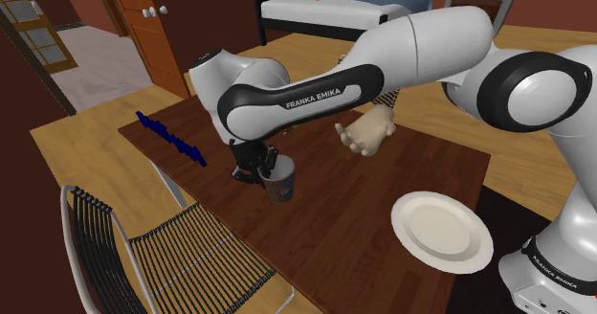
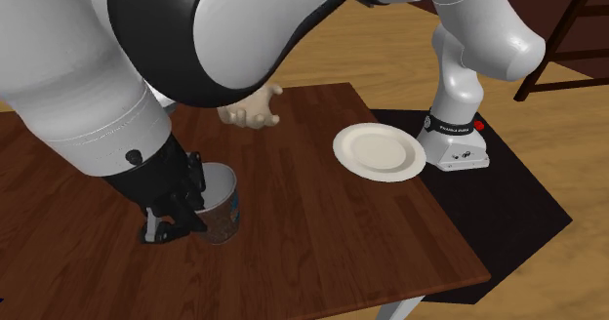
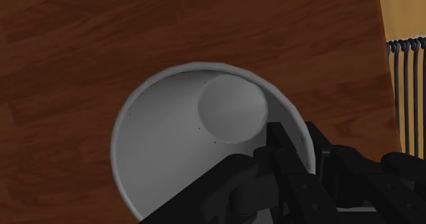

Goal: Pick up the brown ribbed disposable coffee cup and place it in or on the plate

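Observation:
The cup [image 1: 282, 182] is dark brown outside and pale grey inside. It stands upright on the dark wooden table [image 1: 344, 235], near the middle of the edge by the chair. My gripper [image 1: 260, 171] is shut on the cup's rim. In the wrist view one finger [image 3: 276, 151] is inside the cup [image 3: 177, 141] and the other is outside its wall. The second exterior view shows the gripper [image 2: 185, 209] clasping the cup [image 2: 224, 209] on the side away from the plate. The white plate [image 1: 441, 228] [image 2: 379, 151] lies near the table's corner by the stand. I cannot tell whether the cup touches the table.
A pale hand-shaped object [image 1: 368, 130] [image 2: 252, 108] lies on the table between the cup and the far edge. A blue jagged item [image 1: 172, 140] lies at the shoulder view's left end. A wire-backed chair [image 1: 163, 255] stands close to the near edge. A bed [image 1: 325, 11] is beyond.

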Robot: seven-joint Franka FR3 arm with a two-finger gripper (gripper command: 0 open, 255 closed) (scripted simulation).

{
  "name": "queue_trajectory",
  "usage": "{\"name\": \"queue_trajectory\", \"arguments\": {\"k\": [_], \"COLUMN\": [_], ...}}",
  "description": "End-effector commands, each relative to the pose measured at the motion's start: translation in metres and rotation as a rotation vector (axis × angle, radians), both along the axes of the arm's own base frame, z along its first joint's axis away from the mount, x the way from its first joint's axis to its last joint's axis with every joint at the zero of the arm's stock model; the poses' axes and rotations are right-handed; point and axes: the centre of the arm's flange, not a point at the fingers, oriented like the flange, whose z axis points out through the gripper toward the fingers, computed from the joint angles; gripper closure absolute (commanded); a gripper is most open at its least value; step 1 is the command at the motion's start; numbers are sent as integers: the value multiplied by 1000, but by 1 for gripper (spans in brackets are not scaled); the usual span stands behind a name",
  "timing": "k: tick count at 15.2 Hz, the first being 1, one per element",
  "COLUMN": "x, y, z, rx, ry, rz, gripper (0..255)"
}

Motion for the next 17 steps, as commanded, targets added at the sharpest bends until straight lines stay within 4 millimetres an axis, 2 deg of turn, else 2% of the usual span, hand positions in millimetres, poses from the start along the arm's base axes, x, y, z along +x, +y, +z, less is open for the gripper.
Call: {"name": "queue_trajectory", "arguments": {"k": [1,7,17], "x": [1,1,-100], "y": [0,0,-85], "z": [11,40,50], "rx": [0,0,0], "ry": [0,0,0], "rz": [0,0,0], "gripper": [255,255,255]}}
